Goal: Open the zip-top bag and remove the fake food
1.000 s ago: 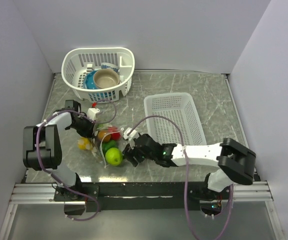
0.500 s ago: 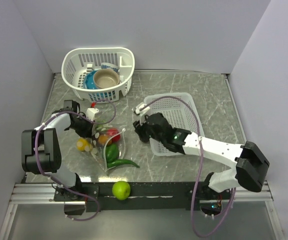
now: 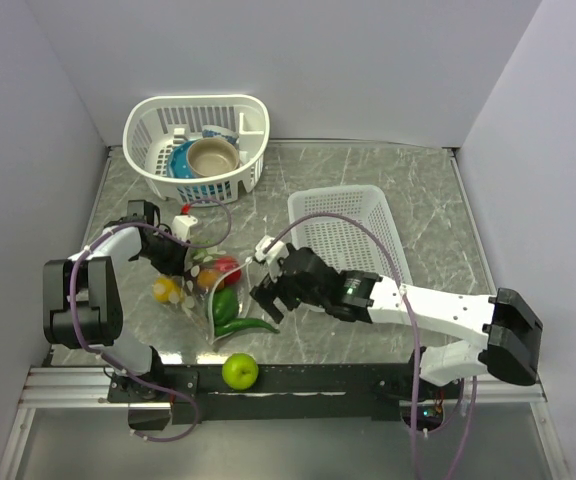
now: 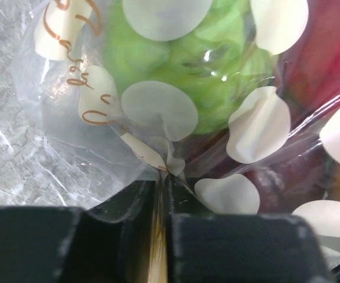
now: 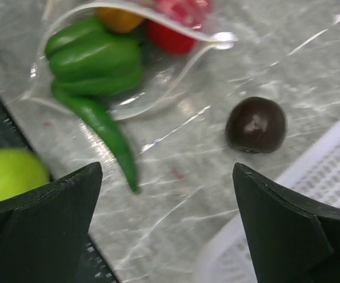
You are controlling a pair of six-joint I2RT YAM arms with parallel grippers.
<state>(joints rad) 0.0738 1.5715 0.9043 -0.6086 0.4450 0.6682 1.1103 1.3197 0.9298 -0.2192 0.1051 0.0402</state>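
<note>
The zip-top bag (image 3: 211, 292), clear with white dots, lies left of centre and holds fake food: a red piece (image 3: 229, 267), an orange one (image 3: 206, 279) and a green pepper (image 3: 224, 304). My left gripper (image 3: 180, 252) is shut on the bag's film (image 4: 158, 106), its jaws (image 4: 162, 194) almost together. A green chili (image 5: 105, 130) lies half out of the bag mouth. A dark maroon ball (image 5: 256, 124) rests on the table beside the tray. A lime-green fruit (image 3: 239, 371) sits on the front rail. My right gripper (image 5: 164, 236) hangs wide open and empty above the table.
A white mesh tray (image 3: 353, 240) stands right of centre, close to the right gripper (image 3: 266, 287). A white basket (image 3: 198, 145) with bowls sits at the back left. A yellow piece (image 3: 166, 290) lies in the left end of the bag. The table's front edge and black rail run just below the bag.
The lime-green fruit went from beside the bag off the table onto the front rail. The right gripper swung to the tray and back toward the bag, opening wide. The chili slid out.
</note>
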